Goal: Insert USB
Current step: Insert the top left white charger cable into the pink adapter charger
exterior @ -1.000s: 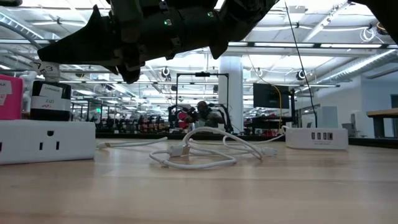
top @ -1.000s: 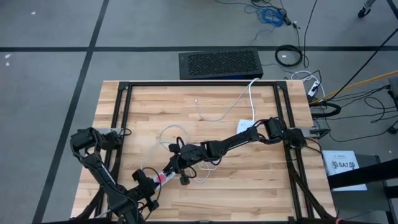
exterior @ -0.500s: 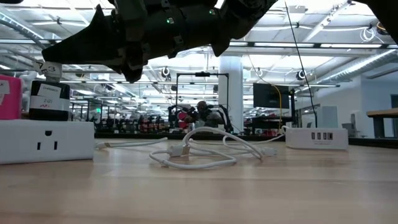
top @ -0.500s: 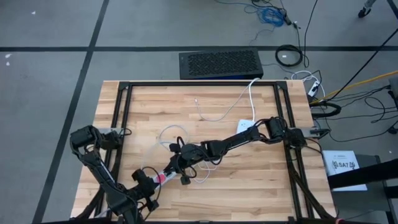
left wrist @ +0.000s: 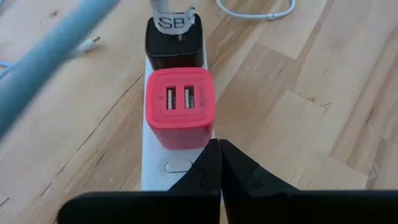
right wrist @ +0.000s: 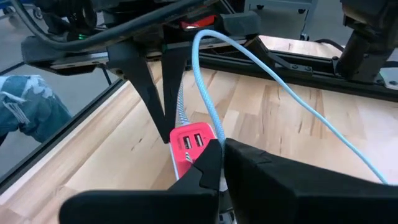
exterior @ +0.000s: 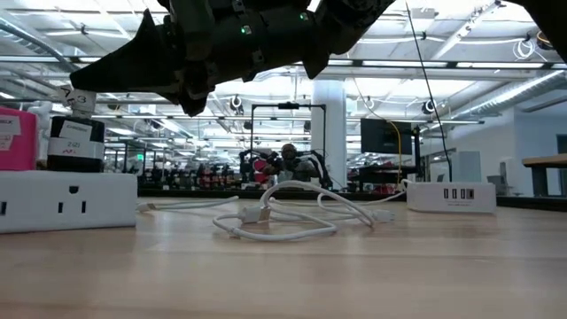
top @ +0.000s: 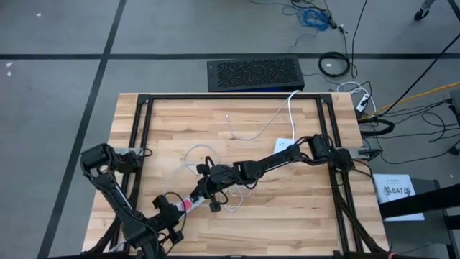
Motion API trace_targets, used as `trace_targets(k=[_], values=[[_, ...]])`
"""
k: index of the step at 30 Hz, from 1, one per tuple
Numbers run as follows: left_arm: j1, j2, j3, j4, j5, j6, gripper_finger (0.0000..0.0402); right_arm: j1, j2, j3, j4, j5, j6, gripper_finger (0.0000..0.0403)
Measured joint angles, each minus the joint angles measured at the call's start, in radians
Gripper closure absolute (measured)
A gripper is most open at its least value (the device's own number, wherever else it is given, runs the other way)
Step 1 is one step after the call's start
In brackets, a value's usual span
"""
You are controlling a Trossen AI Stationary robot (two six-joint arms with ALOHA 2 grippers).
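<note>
The right gripper (right wrist: 219, 152) has its fingers pinched together on the light blue cable (right wrist: 261, 81), low in the frame's centre just above the red charger (right wrist: 194, 148). The left gripper (left wrist: 219, 163) is closed on nothing, low centre, touching the charger (left wrist: 180, 107) on the white strip (left wrist: 163, 177).

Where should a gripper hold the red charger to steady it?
Grip across the red charger, on its two flat side walls that face off the power strip, coming from above. The black charger crowds one of the other sides, and the ports face up.
</note>
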Motion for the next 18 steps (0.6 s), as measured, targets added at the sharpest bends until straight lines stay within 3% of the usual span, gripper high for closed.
trace_targets(k=[9, 18], values=[[-0.001, 0.000, 0.000, 0.001, -0.004, -0.001, 0.0400, -0.011, -0.002, 0.010, 0.011, 0.004, -0.003, 0.0403], [-0.007, -0.001, 0.024, -0.002, -0.073, 0.000, 0.0400, -0.012, -0.006, 0.073, 0.011, -0.015, -0.029, 0.0403]])
